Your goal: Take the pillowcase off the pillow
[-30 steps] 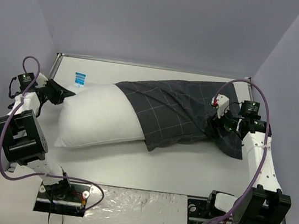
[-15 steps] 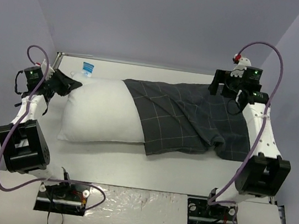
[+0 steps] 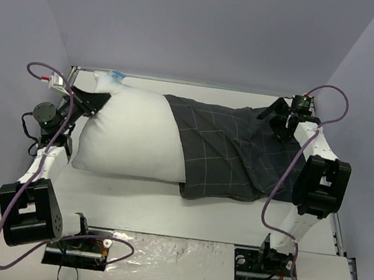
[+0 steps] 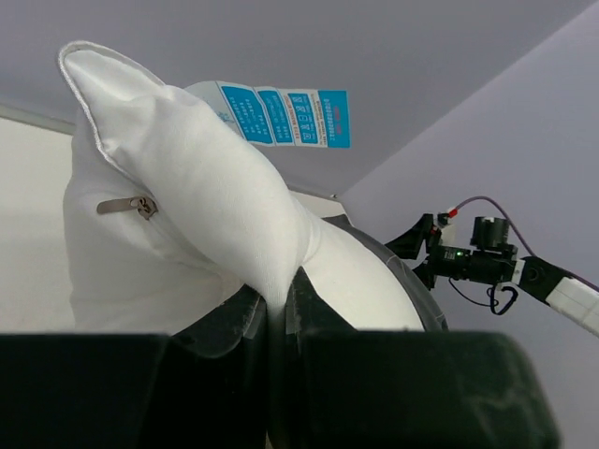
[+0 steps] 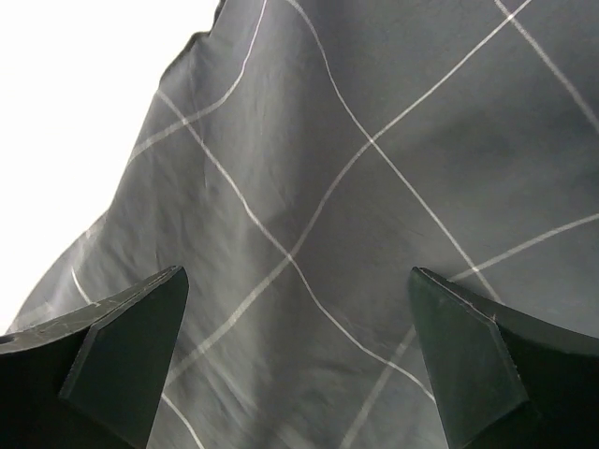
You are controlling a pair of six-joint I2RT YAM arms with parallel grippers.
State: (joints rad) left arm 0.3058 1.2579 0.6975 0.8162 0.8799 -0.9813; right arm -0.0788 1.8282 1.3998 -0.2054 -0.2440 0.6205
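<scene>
The white pillow (image 3: 132,132) lies across the table, its left part bare, a blue tag (image 3: 118,75) at its far-left corner. The dark checked pillowcase (image 3: 230,153) covers its right part and trails to the right. My left gripper (image 3: 98,102) is shut on the pillow's left corner, lifting it; in the left wrist view the white fabric (image 4: 206,206) is pinched between the fingers at my left gripper (image 4: 279,309), with the tag (image 4: 285,117) above. My right gripper (image 3: 274,117) hovers open at the pillowcase's far-right end; my right gripper (image 5: 298,281) shows its wide-apart fingertips (image 5: 131,327) over the checked cloth (image 5: 356,168).
Grey walls close the table on the left, back and right. The table's near edge (image 3: 179,247) carries both arm bases. A zipper pull (image 4: 126,204) shows on the pillow's side.
My right gripper let go of the pillowcase, opened wide and swung to the far right end of the cloth. My left gripper lifted the pillow's corner up and back.
</scene>
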